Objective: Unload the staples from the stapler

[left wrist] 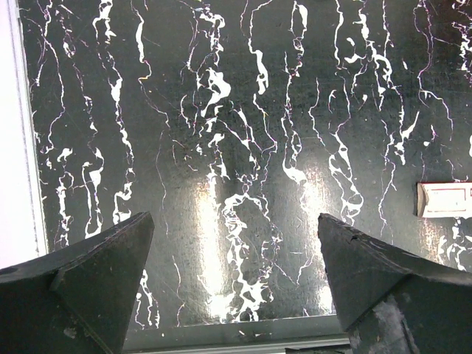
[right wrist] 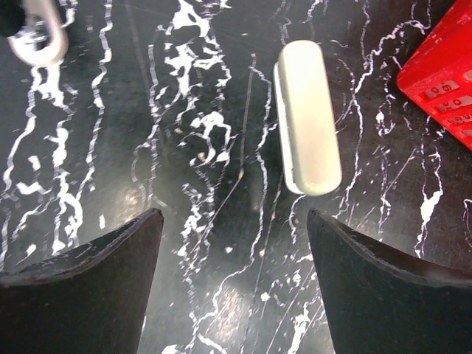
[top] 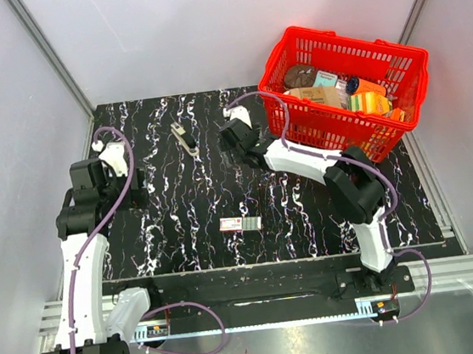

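The stapler (top: 184,138) is a cream bar with a black part on top, lying flat toward the back of the black marbled table (top: 179,200). In the right wrist view another cream bar lies just ahead and a little right of my right gripper (right wrist: 234,217), which is open with nothing in it. Seen from the top, the right gripper (top: 225,140) hovers just right of the stapler. My left gripper (top: 125,177) stays by the table's left edge. In its own view the left gripper (left wrist: 236,221) is open over bare table. No staples show.
A small white and red box (top: 240,223) lies near the table's front middle, also at the right edge of the left wrist view as the box (left wrist: 445,199). A red basket (top: 394,61) full of groceries stands at the back right; the basket's corner (right wrist: 442,81) is well to the right of the stapler.
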Controlling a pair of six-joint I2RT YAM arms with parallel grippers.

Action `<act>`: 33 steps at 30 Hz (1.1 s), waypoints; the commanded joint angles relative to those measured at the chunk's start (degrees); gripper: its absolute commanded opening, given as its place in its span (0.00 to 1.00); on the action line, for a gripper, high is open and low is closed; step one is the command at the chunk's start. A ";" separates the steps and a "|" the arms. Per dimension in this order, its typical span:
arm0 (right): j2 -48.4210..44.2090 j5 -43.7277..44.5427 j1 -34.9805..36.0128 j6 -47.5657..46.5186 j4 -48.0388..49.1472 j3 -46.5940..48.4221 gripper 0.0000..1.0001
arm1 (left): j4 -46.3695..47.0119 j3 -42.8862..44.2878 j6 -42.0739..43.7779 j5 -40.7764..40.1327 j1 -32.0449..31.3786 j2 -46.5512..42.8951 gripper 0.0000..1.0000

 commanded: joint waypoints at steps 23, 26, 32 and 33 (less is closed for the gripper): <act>7.69 -4.28 -7.80 -0.80 13.23 -1.71 0.56 | 3.97 0.39 -0.37 -0.82 0.38 5.51 0.99; 7.17 -5.32 -7.80 0.08 13.58 -2.42 0.46 | 3.70 -0.31 -0.11 -1.26 0.47 4.72 0.99; 4.27 -9.45 -7.10 3.33 13.67 -4.35 0.23 | 3.00 -2.07 0.68 -1.26 0.47 2.61 0.99; 3.66 -9.64 -6.05 3.85 13.49 -4.61 0.20 | 2.83 -2.25 0.86 -1.00 0.47 2.26 0.99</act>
